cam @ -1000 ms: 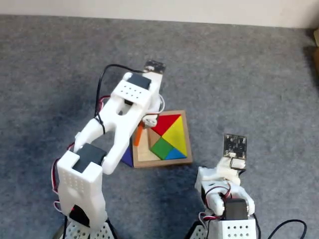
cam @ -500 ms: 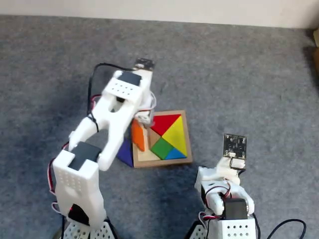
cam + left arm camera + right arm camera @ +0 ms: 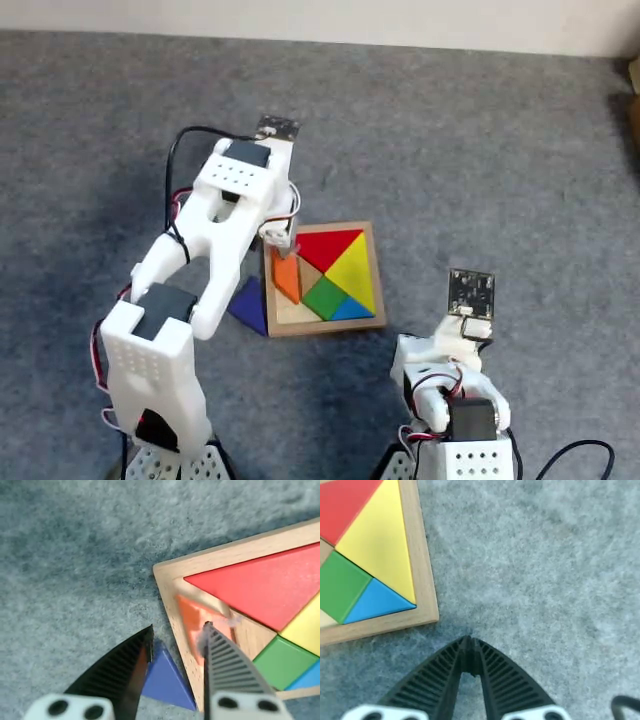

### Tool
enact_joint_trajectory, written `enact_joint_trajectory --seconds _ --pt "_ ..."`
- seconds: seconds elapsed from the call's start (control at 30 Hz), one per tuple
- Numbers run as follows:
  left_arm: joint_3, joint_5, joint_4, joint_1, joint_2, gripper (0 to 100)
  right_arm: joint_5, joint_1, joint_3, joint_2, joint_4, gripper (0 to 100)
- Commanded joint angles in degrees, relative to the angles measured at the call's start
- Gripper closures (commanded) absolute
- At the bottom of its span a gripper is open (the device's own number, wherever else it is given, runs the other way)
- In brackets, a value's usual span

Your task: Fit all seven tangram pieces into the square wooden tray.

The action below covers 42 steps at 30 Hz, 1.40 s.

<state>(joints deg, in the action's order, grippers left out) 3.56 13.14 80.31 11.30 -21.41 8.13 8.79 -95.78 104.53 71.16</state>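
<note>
Find the square wooden tray (image 3: 330, 326) about the middle of the grey worktop (image 3: 500, 150). Count inside it a red triangle (image 3: 335, 247) at 12 o'clock, a yellow triangle (image 3: 358, 275) at 3, a green piece (image 3: 325, 297) and a light blue triangle (image 3: 350, 311) toward 6, and an orange piece (image 3: 286, 278) along the 9 o'clock rim. Cannot tell whether the orange piece sits fully flat, nor whether the tan patch at the centre is bare tray floor or a piece. Note the dark blue triangle (image 3: 250, 303) outside, flat on the worktop just off the tray's 8 o'clock corner.

See the left jaws, on the left arm (image 3: 230, 215), moderately apart and holding nothing, straddling the tray's 9 o'clock rim: one tip by the orange piece, the other over the worktop, with the dark blue triangle between them. See the right jaws pressed together on nothing, above the worktop off the tray's 5 o'clock corner.

Expect the dark blue triangle to be light, stiff, thin and smooth-faced, so likely to slip or twist in a loose pinch. Take hold by its edges, not its faces. Press the tips slightly into the soft worktop cover to get below the thin edge, pinching near the middle rather than at a sharp corner.
</note>
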Motion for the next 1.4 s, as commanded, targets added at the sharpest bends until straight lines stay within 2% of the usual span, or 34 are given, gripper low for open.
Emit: enact_joint_trajectory --seconds 0.0,0.23,0.43,0.87,1.17,1.37 --pt "0.4 -0.6 2.2 0.0 0.9 83 0.4 -0.7 -6.6 0.7 0.5 99.3" --pt "-2.3 -2.5 3.4 1.9 0.2 83 0.4 -0.7 -6.6 0.7 0.5 99.3" --pt "-4.4 -2.6 -1.3 1.9 -3.6 83 0.4 -0.7 -6.6 0.7 0.5 99.3" --pt "5.0 -2.6 -1.4 1.6 -5.8 83 0.4 -0.7 -6.6 0.7 0.5 99.3" --pt "7.0 -3.1 6.2 1.7 7.2 83 0.4 -0.7 -6.6 0.7 0.5 99.3" --pt "-3.7 -5.0 6.7 0.7 16.1 83 0.4 -0.7 -6.6 0.7 0.5 99.3"
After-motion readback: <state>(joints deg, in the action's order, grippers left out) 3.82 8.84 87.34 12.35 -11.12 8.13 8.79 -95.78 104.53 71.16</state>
